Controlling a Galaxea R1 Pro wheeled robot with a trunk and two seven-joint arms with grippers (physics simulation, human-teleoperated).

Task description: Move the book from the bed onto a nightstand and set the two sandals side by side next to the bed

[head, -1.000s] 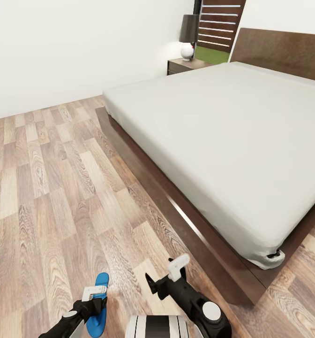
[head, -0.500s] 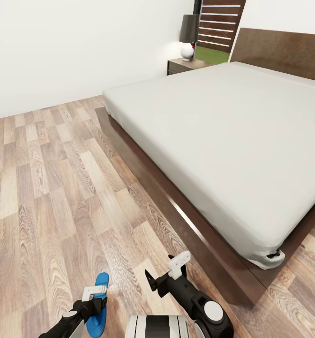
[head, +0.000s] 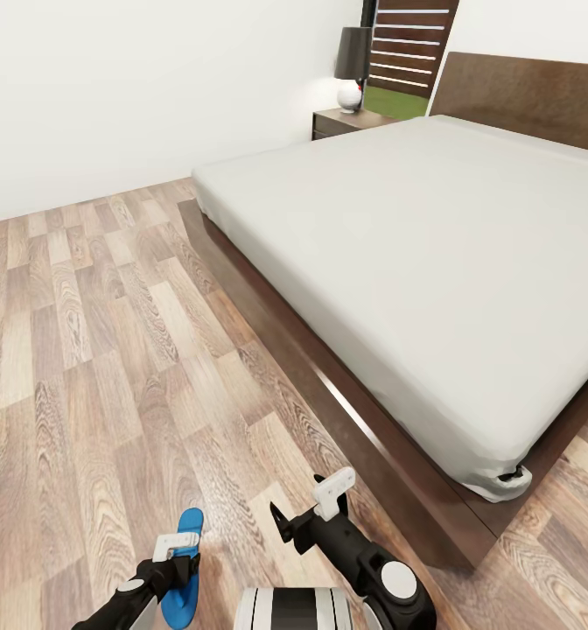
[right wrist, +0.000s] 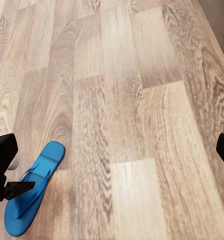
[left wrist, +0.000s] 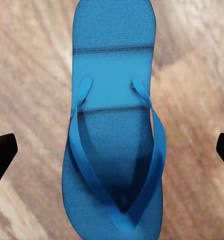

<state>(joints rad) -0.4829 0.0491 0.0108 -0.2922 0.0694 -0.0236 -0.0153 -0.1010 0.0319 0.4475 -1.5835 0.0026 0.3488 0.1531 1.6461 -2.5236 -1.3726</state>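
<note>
One blue sandal [left wrist: 114, 135] lies under the left gripper [head: 176, 547], jaws open; right gripper [head: 333, 494] jaws seemingly open too.

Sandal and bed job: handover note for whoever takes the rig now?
Left end effector: open, hovering over one blue sandal lying on the wood floor, not gripping it.
Right end effector: open, empty, over bare floor beside the bed.
No book or second sandal in view.
Nightstand with a lamp stands at the bed's far corner.
Nothing visibly done; all steps remain.
</note>
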